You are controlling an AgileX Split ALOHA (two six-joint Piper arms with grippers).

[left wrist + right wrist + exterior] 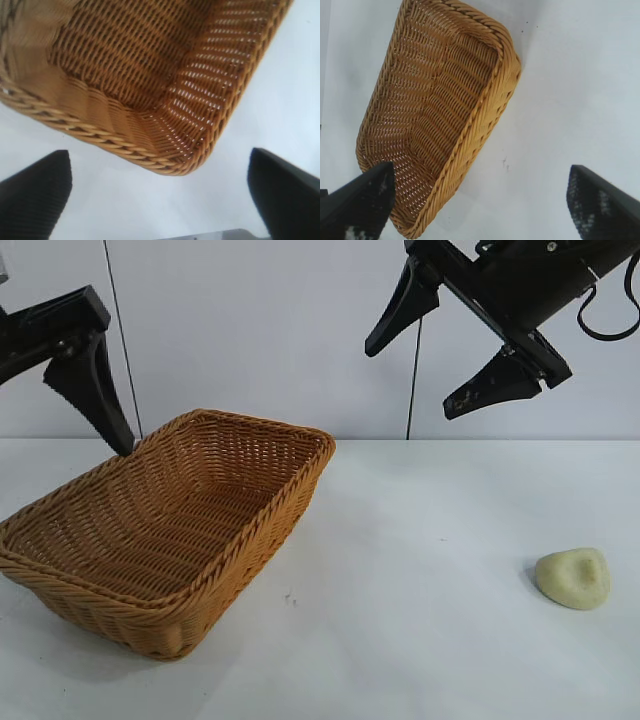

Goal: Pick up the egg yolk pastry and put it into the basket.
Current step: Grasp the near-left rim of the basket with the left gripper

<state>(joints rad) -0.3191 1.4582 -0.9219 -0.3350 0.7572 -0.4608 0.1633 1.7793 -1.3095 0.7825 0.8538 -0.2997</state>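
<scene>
The egg yolk pastry (573, 578), a small pale cream-yellow lump with a dent, lies on the white table at the right. The orange-brown wicker basket (110, 592) stands empty at the left; it also shows in the left wrist view (165, 164) and the right wrist view (485, 115). My right gripper (410, 378) hangs high above the table's middle right, open and empty, well above the pastry. My left gripper (122, 448) hovers open and empty in front of the basket's near corner. The pastry is out of both wrist views.
The white table (420, 640) runs between basket and pastry. A white wall (260, 330) with dark vertical seams stands behind the table.
</scene>
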